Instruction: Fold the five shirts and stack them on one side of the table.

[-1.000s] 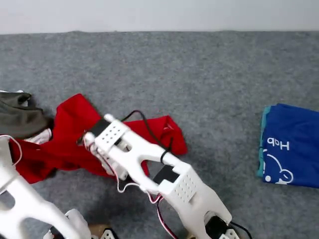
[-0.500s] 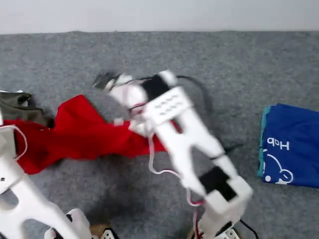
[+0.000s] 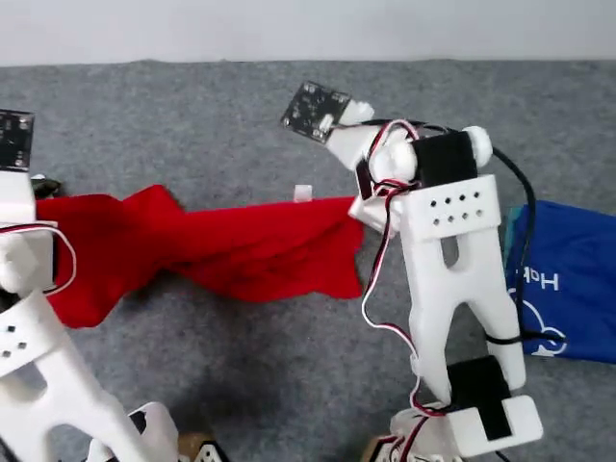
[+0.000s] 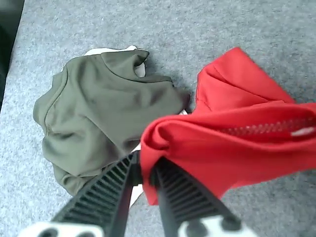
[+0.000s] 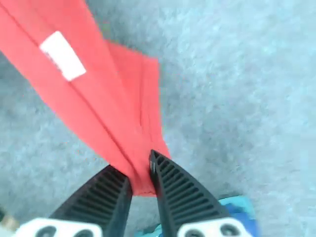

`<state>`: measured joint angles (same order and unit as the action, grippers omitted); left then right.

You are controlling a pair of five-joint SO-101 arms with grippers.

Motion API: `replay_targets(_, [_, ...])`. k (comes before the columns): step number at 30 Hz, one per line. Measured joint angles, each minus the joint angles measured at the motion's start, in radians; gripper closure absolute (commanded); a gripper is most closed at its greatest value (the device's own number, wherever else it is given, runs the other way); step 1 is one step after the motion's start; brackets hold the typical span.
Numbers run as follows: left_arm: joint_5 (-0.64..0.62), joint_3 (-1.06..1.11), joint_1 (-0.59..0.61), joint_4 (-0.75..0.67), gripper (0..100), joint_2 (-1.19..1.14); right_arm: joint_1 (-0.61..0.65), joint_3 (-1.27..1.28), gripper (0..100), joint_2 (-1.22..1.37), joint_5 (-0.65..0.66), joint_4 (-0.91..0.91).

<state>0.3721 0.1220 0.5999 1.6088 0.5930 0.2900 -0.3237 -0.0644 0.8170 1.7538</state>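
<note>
**Red shirt held up between both claws**

The red fabric shirt (image 3: pixel 241 250) hung in a long band across the middle of the grey felt-like table cover (image 3: pixel 192 115), with each end gripped by one arm. The left gripper (image 4: pixel 145 165) was pinching a bunched fold at the shirt's left end, its ribbed black fingers (image 4: pixel 111 185) pressed onto the cloth. The right gripper (image 5: pixel 140 173) was clamped on a gathered corner at the right end, with the fabric squeezed between its fingers. A small white label (image 5: pixel 62 55) showed on the red cloth a little way from that claw. The lower edge of the shirt sagged onto the table between the two arms.

A crumpled olive-green shirt (image 4: pixel 103 113) lay just beside the red one at the table's left side, on top of a white cloth (image 4: pixel 106 50) that peeked out at its edge. A folded blue shirt with white print (image 3: pixel 568 279) lay at the far right of the table, well apart from the red shirt and partly behind the right arm.
</note>
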Motion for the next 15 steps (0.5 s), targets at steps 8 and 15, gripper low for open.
replay_targets(8, [0.000,0.044,0.000,0.000,99,0.000,0.043,0.242,98.3,0.000,-0.005,-0.002])
replay_targets(15, [0.000,0.132,0.020,0.000,99,0.000,0.199,0.522,83.0,0.000,-0.109,-0.149])
